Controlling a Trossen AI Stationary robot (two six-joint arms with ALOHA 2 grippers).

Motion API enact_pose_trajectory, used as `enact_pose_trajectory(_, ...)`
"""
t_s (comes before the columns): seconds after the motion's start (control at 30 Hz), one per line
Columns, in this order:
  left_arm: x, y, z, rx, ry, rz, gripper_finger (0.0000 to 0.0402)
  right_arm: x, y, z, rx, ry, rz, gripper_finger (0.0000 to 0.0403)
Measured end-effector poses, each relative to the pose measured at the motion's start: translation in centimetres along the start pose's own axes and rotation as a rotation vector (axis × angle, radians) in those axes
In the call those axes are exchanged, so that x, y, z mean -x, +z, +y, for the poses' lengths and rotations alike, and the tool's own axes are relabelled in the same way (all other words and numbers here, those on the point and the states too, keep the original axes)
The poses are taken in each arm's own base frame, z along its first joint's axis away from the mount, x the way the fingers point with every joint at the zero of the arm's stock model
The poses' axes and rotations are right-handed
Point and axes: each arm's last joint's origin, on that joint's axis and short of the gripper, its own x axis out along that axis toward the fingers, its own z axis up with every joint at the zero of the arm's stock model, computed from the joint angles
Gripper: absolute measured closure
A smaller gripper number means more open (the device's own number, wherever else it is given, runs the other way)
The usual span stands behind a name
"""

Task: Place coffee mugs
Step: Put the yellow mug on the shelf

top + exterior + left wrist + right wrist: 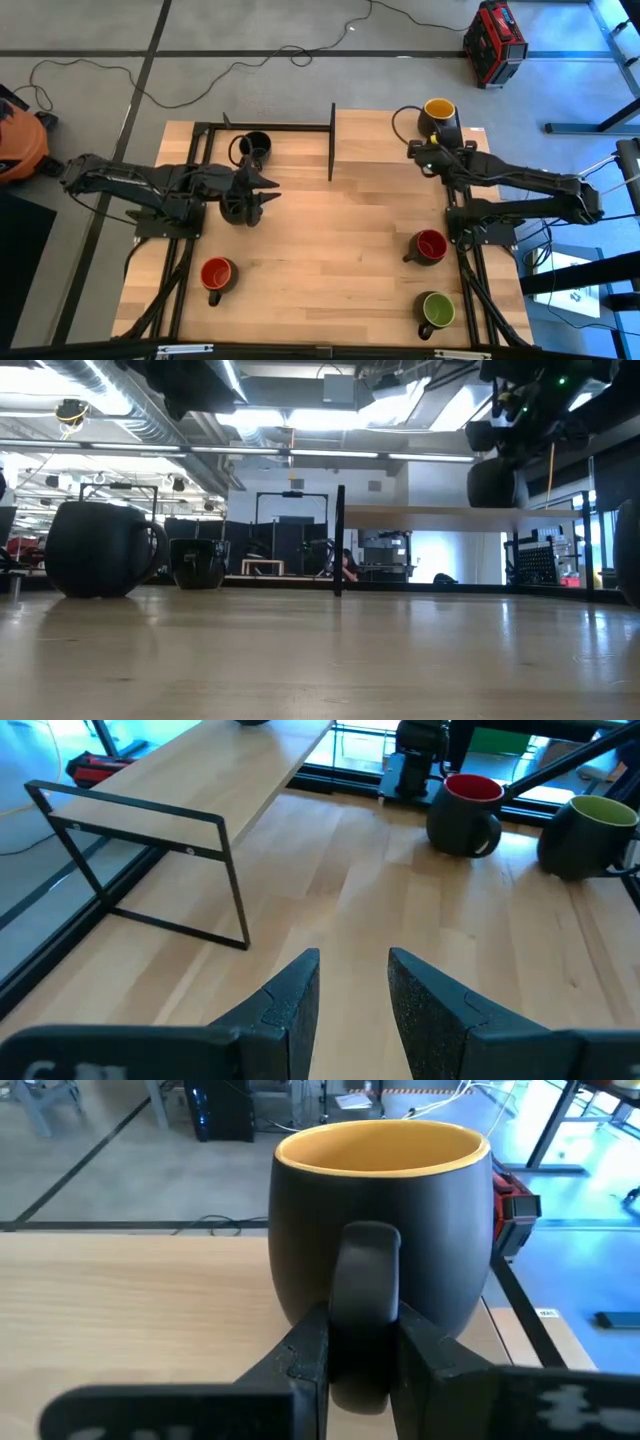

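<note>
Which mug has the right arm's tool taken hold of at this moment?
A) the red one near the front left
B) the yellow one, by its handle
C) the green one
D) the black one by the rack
B: in the right wrist view the right tool is closed on the handle of the yellow mug, and the overhead view shows that arm reaching to it at the table's far right corner.

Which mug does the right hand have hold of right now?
The yellow-lined mug at the table's far right corner; the right hand pinches its handle.
</note>
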Motion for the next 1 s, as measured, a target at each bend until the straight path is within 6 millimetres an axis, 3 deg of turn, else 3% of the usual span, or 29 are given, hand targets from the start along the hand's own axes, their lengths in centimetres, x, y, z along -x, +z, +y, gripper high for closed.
enact_pose_trajectory(0.47, -0.1, 0.0, 0.3, 0.006, -0.009, 0.004, 0.0285, -1.8, 0.8, -1.6, 0.021, -0.044, 0.026, 0.0352)
enact_pose_trajectory(1.0, -0.1, 0.0, 0.3, 0.006, 0.002, 0.002, 0.0285, -2.1, 1.0, -1.2, 0.01, -0.014, 0.033, 0.0349)
